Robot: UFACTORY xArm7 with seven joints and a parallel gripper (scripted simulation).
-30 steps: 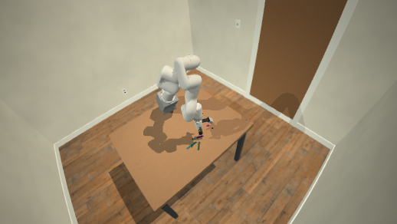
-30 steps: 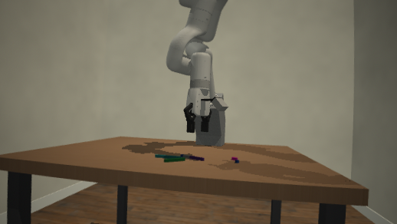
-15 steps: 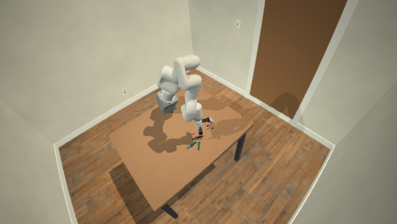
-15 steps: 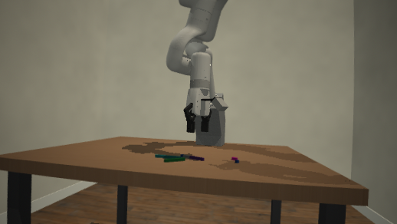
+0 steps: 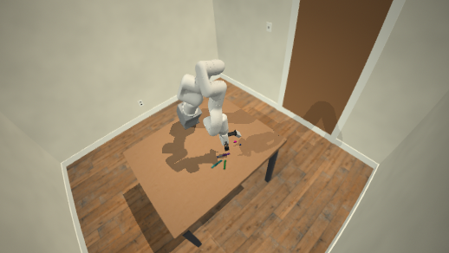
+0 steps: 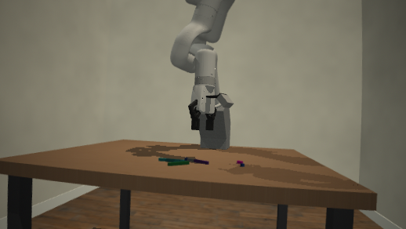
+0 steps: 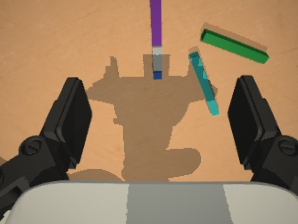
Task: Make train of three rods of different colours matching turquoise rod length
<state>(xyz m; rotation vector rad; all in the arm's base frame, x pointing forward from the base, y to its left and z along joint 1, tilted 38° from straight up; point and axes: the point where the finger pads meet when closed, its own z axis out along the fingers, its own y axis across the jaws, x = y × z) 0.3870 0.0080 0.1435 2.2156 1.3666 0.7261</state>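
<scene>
- Seemingly done: long purple rod (image 7: 156, 14), short grey rod (image 7: 157, 56) and tiny blue rod (image 7: 157, 75) lie end to end on the worktop (image 7: 60, 23) — six, three, one.
- Slim turquoise rod (image 7: 204, 83) lies near, apart; gripper (image 7: 160, 123) hangs wide, empty — only stillness remains.

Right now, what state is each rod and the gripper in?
gripper: open, empty, above the table.
purple rod: flat, in line with the grey rod.
grey rod: flat, between purple and blue.
blue rod: flat, at the line's near end.
turquoise rod: flat, apart, angled.
green rod: flat, apart.
magenta rod: flat, far aside.
</scene>
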